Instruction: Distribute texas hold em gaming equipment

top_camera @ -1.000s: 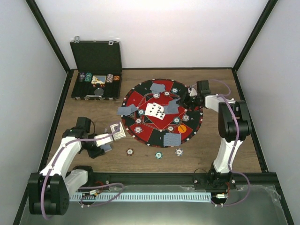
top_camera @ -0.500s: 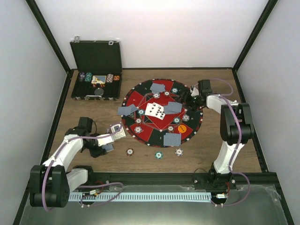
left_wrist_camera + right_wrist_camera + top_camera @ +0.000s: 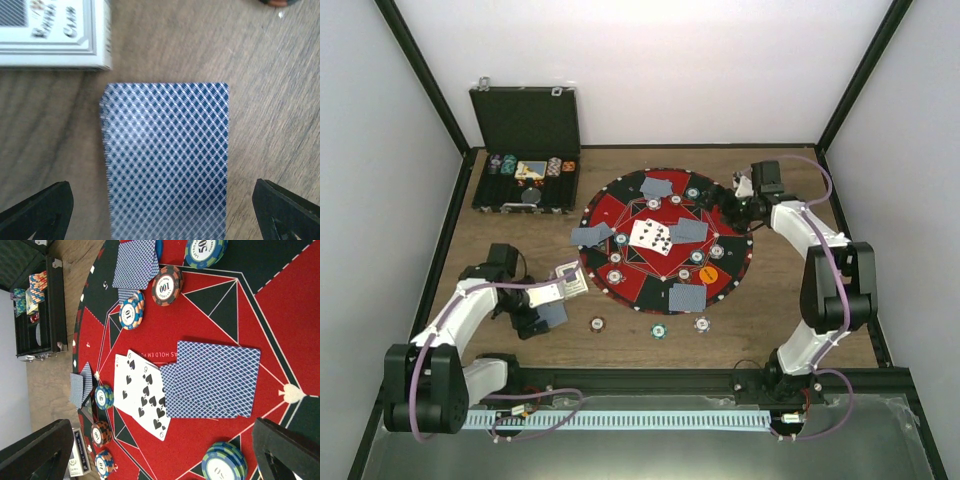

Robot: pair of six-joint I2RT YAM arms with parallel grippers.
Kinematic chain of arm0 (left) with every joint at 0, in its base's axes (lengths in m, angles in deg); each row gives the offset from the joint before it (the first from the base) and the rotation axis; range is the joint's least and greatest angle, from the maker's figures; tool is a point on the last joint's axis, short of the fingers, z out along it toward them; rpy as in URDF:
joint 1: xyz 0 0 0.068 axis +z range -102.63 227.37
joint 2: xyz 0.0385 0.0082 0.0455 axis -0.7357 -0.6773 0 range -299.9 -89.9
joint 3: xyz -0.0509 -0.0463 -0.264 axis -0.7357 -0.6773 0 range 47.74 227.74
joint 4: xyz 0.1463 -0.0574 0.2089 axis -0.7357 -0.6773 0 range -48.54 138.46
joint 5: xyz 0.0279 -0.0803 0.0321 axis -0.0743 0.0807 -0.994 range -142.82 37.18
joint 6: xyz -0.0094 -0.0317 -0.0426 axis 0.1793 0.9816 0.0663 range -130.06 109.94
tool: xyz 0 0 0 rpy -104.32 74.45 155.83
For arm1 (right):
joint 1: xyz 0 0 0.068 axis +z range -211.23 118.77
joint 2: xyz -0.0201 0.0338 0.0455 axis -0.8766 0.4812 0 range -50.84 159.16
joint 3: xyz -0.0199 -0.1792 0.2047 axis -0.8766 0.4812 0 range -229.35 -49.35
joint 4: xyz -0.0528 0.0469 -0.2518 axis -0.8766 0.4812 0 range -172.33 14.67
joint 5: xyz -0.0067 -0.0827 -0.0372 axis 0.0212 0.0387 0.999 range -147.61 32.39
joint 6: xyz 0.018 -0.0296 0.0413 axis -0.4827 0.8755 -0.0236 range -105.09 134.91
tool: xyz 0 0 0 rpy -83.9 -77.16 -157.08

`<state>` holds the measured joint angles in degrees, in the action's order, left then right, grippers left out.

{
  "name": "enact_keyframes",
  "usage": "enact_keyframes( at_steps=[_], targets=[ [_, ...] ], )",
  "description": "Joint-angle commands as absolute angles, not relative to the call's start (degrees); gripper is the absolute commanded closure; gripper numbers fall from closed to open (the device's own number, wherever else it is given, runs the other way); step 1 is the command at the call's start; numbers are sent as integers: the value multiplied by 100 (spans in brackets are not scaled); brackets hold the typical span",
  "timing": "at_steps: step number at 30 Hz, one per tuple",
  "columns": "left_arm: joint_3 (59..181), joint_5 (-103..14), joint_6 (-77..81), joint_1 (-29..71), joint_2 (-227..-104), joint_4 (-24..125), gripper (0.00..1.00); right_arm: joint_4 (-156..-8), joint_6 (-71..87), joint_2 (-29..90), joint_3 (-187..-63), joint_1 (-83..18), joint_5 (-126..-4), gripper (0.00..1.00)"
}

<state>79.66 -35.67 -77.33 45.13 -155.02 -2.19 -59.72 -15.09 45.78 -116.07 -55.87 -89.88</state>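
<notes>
Left gripper (image 3: pixel 160 205) wide open, straddling the face-down deck (image 3: pixel 167 160) flat on the table (image 3: pixel 280 100), at 8 o'clock off the mat (image 3: pixel 735 262); fingers look clear of it. Card box (image 3: pixel 50 30) at the deck's 12. Right gripper (image 3: pixel 162 440) wide open and empty over the mat's 2 o'clock, with the chips (image 3: pixel 167 286) and face-up cards (image 3: pixel 140 390) below.

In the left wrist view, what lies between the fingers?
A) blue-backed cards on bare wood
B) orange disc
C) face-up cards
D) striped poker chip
A: blue-backed cards lie flat on the wooden table between the spread jaws, beside a white card box.
</notes>
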Motion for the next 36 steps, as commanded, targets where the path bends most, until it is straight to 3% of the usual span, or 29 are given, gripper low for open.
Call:
enact_keyframes(
  at_steps=[1, 6, 9, 16, 22, 30, 34, 36],
  targets=[
    [8433, -3354, -7774, 4494, -15307, -624, 0, -5573, -1333, 4237, -11945, -5643, -8726, 0],
    [9189, -3058, -7482, 4499, -15389, -866, 0, -5641, -1246, 3690, -11759, -5647, -7959, 0],
    [9612, -2904, -6692, 4499, -15563, -177, 0, -5800, -1315, 3293, -11463, -5644, -7103, 0],
    [9114, -2967, -3479, 4535, -15392, 3244, 0, -7629, -1245, 1829, -9476, -5646, -5029, 0],
    [7850, -3639, -2252, 4544, -15431, 6133, 0, -9966, -848, 562, -7473, -5647, -4144, 0],
    [6665, -4358, -1712, 4616, -16678, 9897, 0, -11457, -344, 1110, -6766, -5648, -3134, 0],
    [6592, -4771, -1639, 4647, -17532, 10910, 0, -12686, 46, 1595, -6535, -5649, -3237, 0],
    [6833, -4743, -1598, 4712, -17563, 10387, 0, -13238, 172, 1926, -6440, -5649, -3315, 0]
  ],
)
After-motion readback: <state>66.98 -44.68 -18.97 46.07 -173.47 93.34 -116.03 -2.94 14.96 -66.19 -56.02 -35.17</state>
